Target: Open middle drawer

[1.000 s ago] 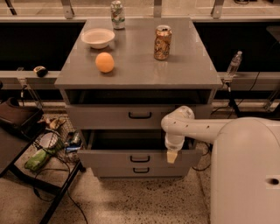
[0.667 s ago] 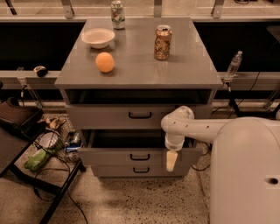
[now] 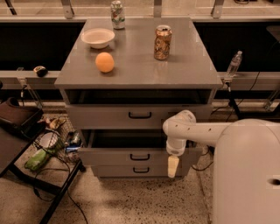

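The grey cabinet has three drawers. The middle drawer, with a small black bar handle, stands pulled out partway, and a dark opening shows above its front. My gripper hangs pointing down in front of the right end of the middle drawer's front, right of the handle and apart from it. It holds nothing that I can see. My white arm reaches in from the right. The top drawer has a wider black handle. The lowest drawer sits just under the middle one.
On the cabinet top are a white bowl, an orange, a brown can and a green-white can. A black stand with clutter is at the left. A plastic bottle stands at the right.
My gripper has dropped a little lower in front of the middle drawer's right side. The drawer has not visibly moved.
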Available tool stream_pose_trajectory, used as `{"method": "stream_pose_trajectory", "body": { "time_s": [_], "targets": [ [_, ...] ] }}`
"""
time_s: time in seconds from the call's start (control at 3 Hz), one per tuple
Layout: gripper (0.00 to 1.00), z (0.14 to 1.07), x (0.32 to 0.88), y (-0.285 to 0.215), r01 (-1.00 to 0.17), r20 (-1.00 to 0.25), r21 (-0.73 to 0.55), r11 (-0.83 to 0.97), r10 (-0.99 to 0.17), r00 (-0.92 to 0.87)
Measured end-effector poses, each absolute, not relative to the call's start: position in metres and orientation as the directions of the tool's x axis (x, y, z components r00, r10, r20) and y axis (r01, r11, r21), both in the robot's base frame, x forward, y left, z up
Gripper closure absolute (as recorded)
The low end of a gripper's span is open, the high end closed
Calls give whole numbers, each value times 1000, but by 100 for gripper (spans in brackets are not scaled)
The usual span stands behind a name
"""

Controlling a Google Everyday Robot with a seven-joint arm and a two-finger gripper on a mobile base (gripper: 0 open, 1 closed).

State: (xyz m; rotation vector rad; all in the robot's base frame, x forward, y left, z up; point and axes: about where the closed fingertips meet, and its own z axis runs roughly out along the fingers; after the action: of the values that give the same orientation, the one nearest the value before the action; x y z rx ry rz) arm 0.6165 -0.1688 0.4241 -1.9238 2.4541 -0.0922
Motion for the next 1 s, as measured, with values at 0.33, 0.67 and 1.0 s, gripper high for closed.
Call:
{"method": "stream_pose_trajectory", "body": {
  "time_s": [0.33,0.67,1.0],
  "targets": [
    [17,427,572,-170,-968,22,-10,250,-968,-250],
    [41,427,562,-169,-968,26,2,251,-968,-251],
    [64,434,561,-169,-968,26,3,251,-968,-251]
  ]
}}
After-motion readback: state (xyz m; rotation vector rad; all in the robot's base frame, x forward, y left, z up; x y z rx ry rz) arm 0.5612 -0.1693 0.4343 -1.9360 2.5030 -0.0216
